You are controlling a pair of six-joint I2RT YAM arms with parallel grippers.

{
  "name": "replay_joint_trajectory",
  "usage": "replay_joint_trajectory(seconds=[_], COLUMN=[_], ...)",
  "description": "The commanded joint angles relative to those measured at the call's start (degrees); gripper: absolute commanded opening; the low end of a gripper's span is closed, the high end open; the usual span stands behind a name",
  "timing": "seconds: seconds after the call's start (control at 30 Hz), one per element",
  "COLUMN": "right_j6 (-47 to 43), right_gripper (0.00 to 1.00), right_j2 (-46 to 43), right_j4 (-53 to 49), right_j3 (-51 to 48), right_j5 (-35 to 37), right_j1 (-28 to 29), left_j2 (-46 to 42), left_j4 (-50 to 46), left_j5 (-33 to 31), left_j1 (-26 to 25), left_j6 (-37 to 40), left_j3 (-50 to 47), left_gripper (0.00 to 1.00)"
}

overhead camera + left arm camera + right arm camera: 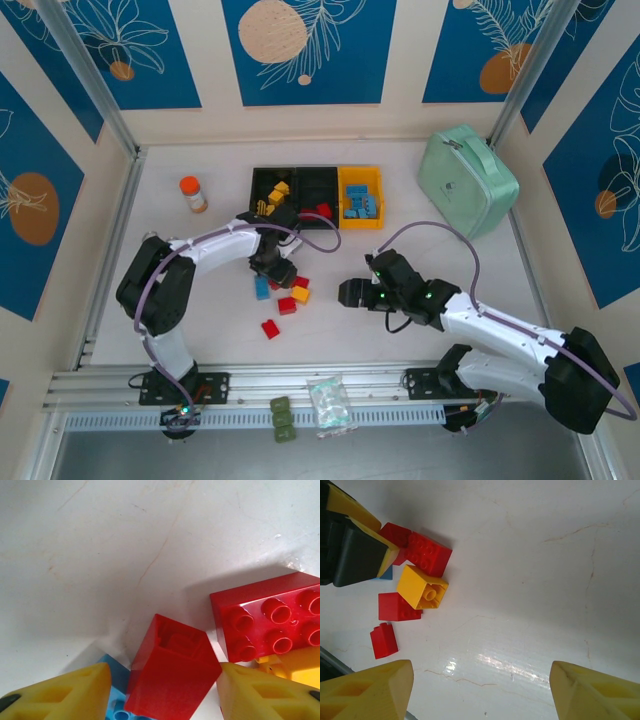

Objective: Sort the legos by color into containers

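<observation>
Top external view: nearest the arm bases, the right gripper [350, 292] hangs spread wide and empty, just right of the loose red, yellow and blue studded plastic legos [285, 300] on the white table [450, 250]. The left gripper [272, 268] straddles a red sloped plastic brick [170, 680], unclenched, with a sliver of gap at its left finger. Farther back, the three joined plastic containers [296, 190] hold yellow, red and blue bricks.

Overhead wide; both wrists close, sharing legos [426, 555].
</observation>
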Motion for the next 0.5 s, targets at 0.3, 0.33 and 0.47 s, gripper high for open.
replay_joint_trajectory(seconds=[0.3,0.33,0.47], right_j6=[1.58,1.56,1.59], right_gripper=[0.72,0.72,0.72], right_j2=[-4.25,-4.44,-4.62], right_j4=[-0.44,-0.45,-0.62], right_j3=[-2.77,-2.86,-2.82], right_j5=[0.10,0.20,0.14], right_j1=[-1.11,-1.16,-1.37], left_j2=[2.96,2.92,1.63], left_j4=[-0.19,-0.35,-0.88], left_j5=[-0.53,-0.88,-1.98], left_j1=[-0.86,-0.85,-0.91], left_j6=[-0.16,-0.16,-0.16], left_j3=[-0.19,-0.12,0.24], left_gripper=[0.43,0.42,0.34])
